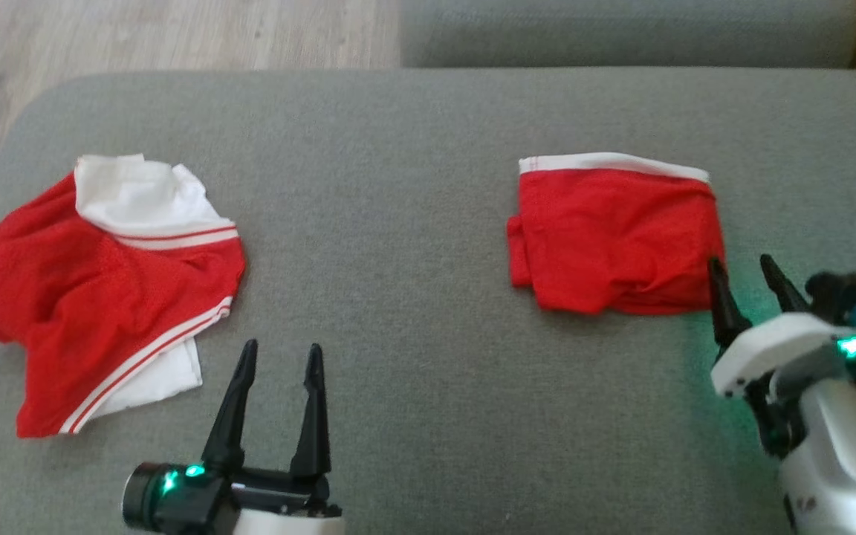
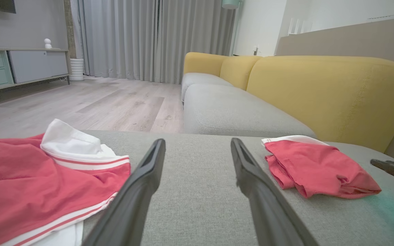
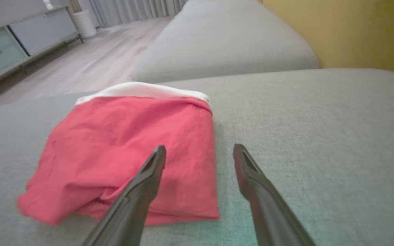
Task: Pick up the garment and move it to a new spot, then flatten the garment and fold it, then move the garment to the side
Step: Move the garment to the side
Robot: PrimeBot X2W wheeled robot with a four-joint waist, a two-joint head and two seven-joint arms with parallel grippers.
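Left gripper (image 1: pixel 281 346), fingers apart and empty, at lower centre; crumpled red-and-white garment (image 1: pixel 93 297) lies just up-left, nearer this arm. Right gripper (image 1: pixel 738 260), likewise apart, sits at lower-right corner of folded red garment (image 1: pixel 614 238)

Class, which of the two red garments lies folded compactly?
The plain red garment beside the right gripper; the striped garment on the left lies crumpled.

The grey cushion (image 1: pixel 428 126) bears a folded red garment (image 1: pixel 614 238) just ahead-left of the right gripper (image 1: pixel 740 260), and crumpled red-and-white shorts (image 1: pixel 93 290) left of the left gripper (image 1: pixel 282 345).
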